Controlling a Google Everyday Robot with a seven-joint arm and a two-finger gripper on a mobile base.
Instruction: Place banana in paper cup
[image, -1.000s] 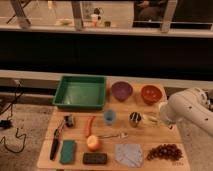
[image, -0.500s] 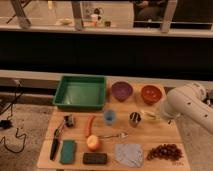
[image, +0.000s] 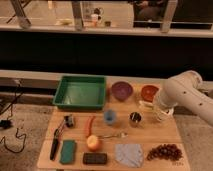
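The gripper (image: 156, 111) is found at the right side of the wooden table (image: 165, 132), low under the bulky white arm (image: 186, 92); whether its fingers are apart or together cannot be told. Just beneath and around it a pale, almost see-through shape is seen, which is probably the paper cup (image: 159, 117). Against the gripper's left, a short pale-yellow sliver is made out, taken to be the banana (image: 145, 104), slightly curved and dim at its edges. Whether it is touched by the gripper cannot be told. Left of the gripper, the shiny metal cup (image: 135, 119) and then the light-blue cup (image: 110, 117) are set. Behind it stands the orange bowl (image: 149, 92).
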